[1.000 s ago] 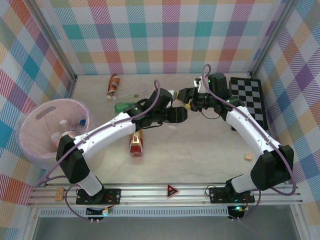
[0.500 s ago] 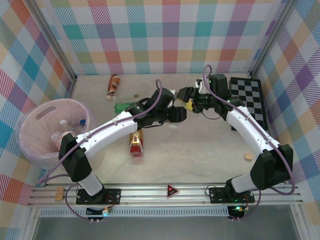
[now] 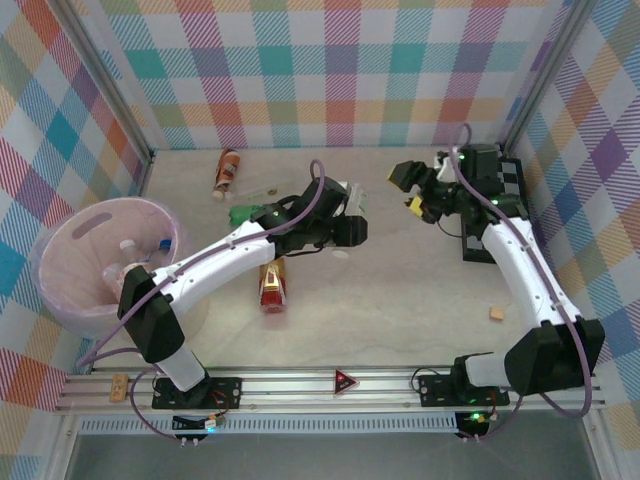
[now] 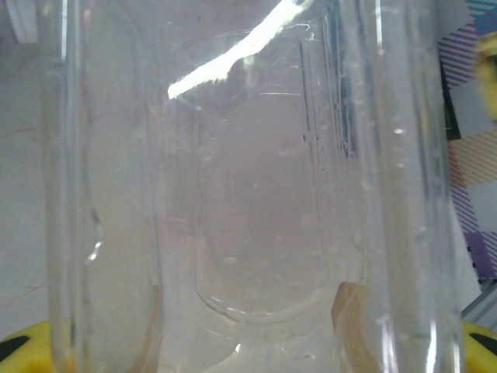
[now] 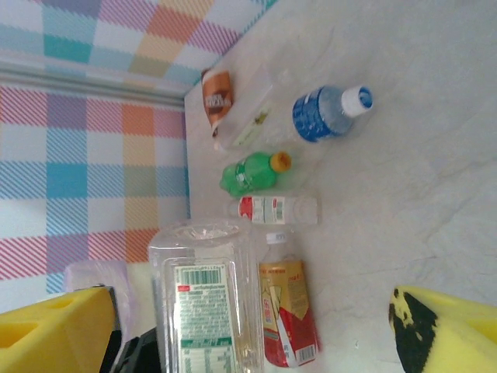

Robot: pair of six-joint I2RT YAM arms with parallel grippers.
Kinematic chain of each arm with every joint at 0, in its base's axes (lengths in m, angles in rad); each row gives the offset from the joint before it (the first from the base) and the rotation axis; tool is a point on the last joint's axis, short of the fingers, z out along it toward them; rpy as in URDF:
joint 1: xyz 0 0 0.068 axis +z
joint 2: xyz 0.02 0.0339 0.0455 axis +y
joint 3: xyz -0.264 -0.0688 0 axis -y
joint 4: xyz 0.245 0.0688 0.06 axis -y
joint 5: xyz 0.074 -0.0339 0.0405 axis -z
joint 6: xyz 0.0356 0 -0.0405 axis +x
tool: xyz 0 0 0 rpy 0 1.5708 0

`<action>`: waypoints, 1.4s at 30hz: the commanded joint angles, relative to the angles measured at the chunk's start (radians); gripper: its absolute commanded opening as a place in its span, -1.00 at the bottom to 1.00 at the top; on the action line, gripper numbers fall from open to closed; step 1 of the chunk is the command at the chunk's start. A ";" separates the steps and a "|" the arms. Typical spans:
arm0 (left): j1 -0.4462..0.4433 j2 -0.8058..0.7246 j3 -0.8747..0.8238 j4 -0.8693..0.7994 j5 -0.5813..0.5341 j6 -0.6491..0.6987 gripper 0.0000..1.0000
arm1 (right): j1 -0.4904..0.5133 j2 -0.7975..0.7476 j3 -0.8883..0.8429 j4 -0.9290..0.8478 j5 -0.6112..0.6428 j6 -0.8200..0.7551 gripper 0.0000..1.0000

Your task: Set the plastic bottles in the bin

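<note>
Over the table (image 3: 400, 290), left pincer (image 3: 350, 212) clamps clear bottle (image 5: 206, 303), base toward far wall (image 3: 320, 80); right pincer (image 3: 408, 190) gapes.

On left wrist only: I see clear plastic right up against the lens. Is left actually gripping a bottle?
Observer: Yes. The left gripper is shut on a clear bottle with a white printed label.
Operator: Is right touching it?
Observer: No. The right gripper is open and stands apart from the bottle, off to its right.
Operator: Where's the bin from there?
Observer: The bin stands at the far left, with capped bottles lying inside it.
</note>
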 commanded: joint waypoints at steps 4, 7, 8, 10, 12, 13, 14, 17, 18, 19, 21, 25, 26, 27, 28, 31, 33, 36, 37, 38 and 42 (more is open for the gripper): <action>0.091 -0.131 0.108 -0.213 -0.102 0.094 -0.33 | -0.025 -0.060 0.002 -0.094 0.063 -0.124 0.82; 0.135 -0.186 0.187 -0.375 -0.195 0.142 -0.33 | -0.024 -0.048 -0.017 -0.108 0.075 -0.160 0.82; 0.155 -0.209 0.205 -0.417 -0.213 0.154 -0.33 | -0.024 -0.043 -0.026 -0.105 0.072 -0.165 0.82; 0.195 -0.254 0.236 -0.490 -0.243 0.167 -0.34 | -0.024 -0.028 -0.045 -0.086 0.053 -0.172 0.82; 0.234 -0.299 0.264 -0.551 -0.279 0.182 -0.34 | -0.025 -0.010 -0.064 -0.055 0.025 -0.172 0.82; 0.257 -0.325 0.274 -0.583 -0.299 0.190 -0.34 | -0.024 0.003 -0.072 -0.040 0.008 -0.168 0.82; 0.286 -0.351 0.280 -0.611 -0.310 0.197 -0.35 | -0.024 0.013 -0.079 -0.024 -0.005 -0.164 0.82; 0.391 -0.425 0.281 -0.673 -0.330 0.199 -0.39 | -0.025 0.044 -0.086 0.007 -0.033 -0.158 0.82; 0.429 -0.446 0.279 -0.686 -0.329 0.199 -0.40 | -0.025 0.053 -0.083 0.006 -0.036 -0.160 0.82; 0.475 -0.470 0.274 -0.699 -0.322 0.204 -0.42 | -0.025 0.060 -0.077 0.000 -0.038 -0.165 0.83; 0.560 -0.507 0.261 -0.716 -0.308 0.214 -0.43 | -0.026 0.068 -0.067 -0.006 -0.042 -0.174 0.83; 0.774 -0.552 0.220 -0.717 -0.254 0.258 -0.46 | -0.026 0.069 -0.060 -0.024 -0.039 -0.185 0.83; 0.822 -0.556 0.202 -0.712 -0.239 0.266 -0.46 | -0.025 0.069 -0.061 -0.024 -0.037 -0.188 0.83; 0.852 -0.556 0.185 -0.709 -0.229 0.270 -0.46 | -0.025 0.068 -0.064 -0.027 -0.035 -0.187 0.83; 0.874 -0.558 0.166 -0.706 -0.225 0.273 -0.46 | -0.025 0.070 -0.066 -0.028 -0.033 -0.188 0.83; 0.913 -0.578 0.104 -0.690 -0.237 0.280 -0.46 | -0.024 0.072 -0.066 -0.038 -0.027 -0.190 0.84; 0.942 -0.596 0.064 -0.681 -0.235 0.286 -0.47 | -0.025 0.072 -0.065 -0.043 -0.019 -0.194 0.84; 0.986 -0.613 -0.011 -0.670 -0.233 0.293 -0.47 | -0.025 0.078 -0.064 -0.042 -0.017 -0.194 0.84; 0.990 -0.616 -0.039 -0.669 -0.237 0.291 -0.47 | -0.024 0.080 -0.063 -0.042 -0.018 -0.192 0.84; 0.990 -0.626 -0.068 -0.661 -0.245 0.287 -0.47 | -0.026 0.084 -0.061 -0.043 -0.017 -0.191 0.84; 0.999 -0.645 -0.153 -0.635 -0.259 0.280 -0.47 | -0.024 0.087 -0.058 -0.047 -0.015 -0.190 0.84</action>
